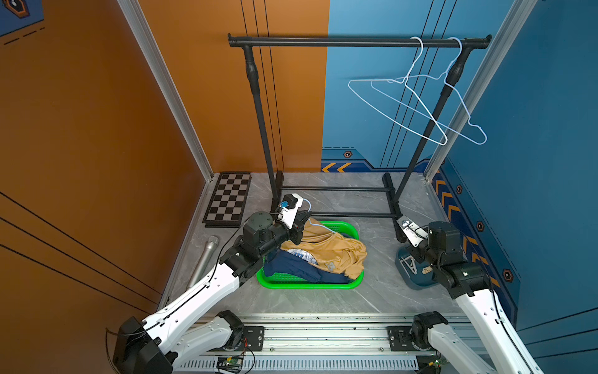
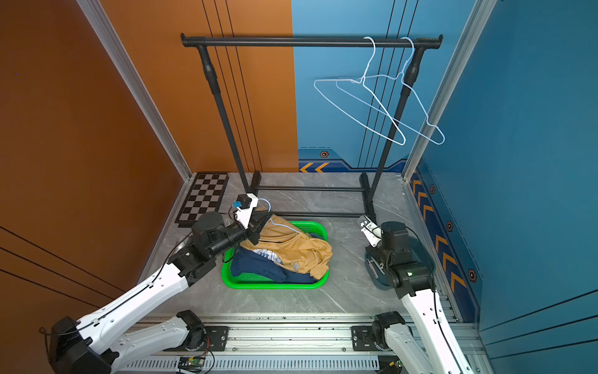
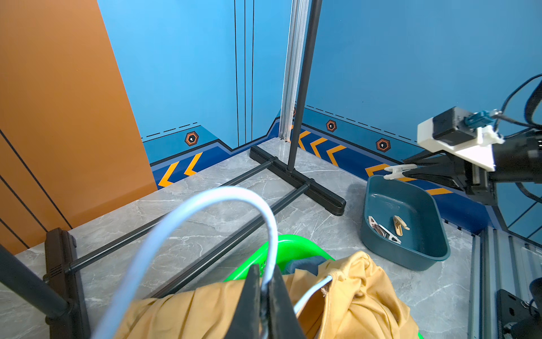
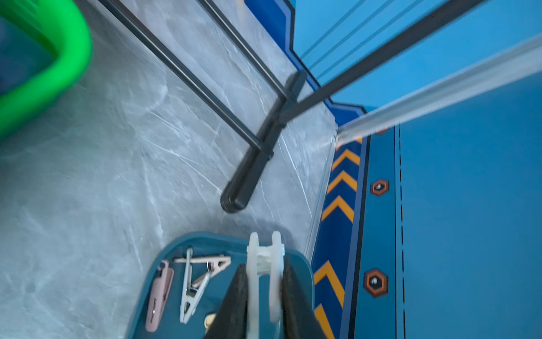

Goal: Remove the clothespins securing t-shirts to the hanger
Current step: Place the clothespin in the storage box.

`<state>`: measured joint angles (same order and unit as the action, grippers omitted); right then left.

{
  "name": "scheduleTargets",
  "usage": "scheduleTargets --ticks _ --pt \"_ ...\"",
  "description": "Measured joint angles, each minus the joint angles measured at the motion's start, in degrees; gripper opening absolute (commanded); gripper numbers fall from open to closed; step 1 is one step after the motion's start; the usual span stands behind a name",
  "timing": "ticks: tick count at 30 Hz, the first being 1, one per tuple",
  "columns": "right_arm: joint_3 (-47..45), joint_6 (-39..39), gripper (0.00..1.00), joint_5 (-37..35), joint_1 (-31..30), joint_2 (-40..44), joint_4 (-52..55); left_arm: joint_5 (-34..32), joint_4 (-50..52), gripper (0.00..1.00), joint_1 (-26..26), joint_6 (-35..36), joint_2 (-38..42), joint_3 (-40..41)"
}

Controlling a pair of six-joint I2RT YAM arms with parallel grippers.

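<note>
Wire of a pale hanger (image 3: 228, 192) sits pinched tight in the left fingers (image 3: 255, 283), above a yellow shirt (image 1: 336, 249) and a navy shirt (image 1: 291, 265) heaped in the green basket (image 1: 307, 285). The right fingers (image 4: 239, 293) clamp a white clothespin (image 4: 252, 281) over the teal tub (image 3: 390, 254), where more clothespins (image 4: 159, 293) lie. The grey marble desk (image 1: 372, 301) carries a black rack (image 1: 356, 42), between an orange wall (image 1: 81, 129) and a blue wall (image 1: 534, 129).

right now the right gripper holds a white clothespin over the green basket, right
Not the green basket: the right gripper holds the white clothespin over the dark teal bin, where other clothespins lie. The right wrist view shows it.
</note>
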<state>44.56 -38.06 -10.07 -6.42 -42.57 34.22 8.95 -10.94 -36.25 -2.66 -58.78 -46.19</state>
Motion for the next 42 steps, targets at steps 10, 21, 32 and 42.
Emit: scheduleTargets --ticks 10,21,32,42 --pt "-7.2 -0.7 0.23 2.3 11.1 -5.8 1.2 0.0 0.0 0.00 -1.8 1.4 0.5 0.1" --pt "-9.8 -1.1 0.29 3.0 14.6 -16.9 1.1 0.0 -0.4 0.00 -3.2 1.7 0.1 0.2" --pt "-9.8 -2.0 0.44 3.9 14.6 -18.6 0.5 -0.2 -0.5 0.00 -3.3 1.8 -0.2 0.2" --pt "-10.7 -2.3 0.74 4.0 14.7 -15.3 0.6 -1.1 -0.6 0.00 -3.3 1.8 0.9 1.3"
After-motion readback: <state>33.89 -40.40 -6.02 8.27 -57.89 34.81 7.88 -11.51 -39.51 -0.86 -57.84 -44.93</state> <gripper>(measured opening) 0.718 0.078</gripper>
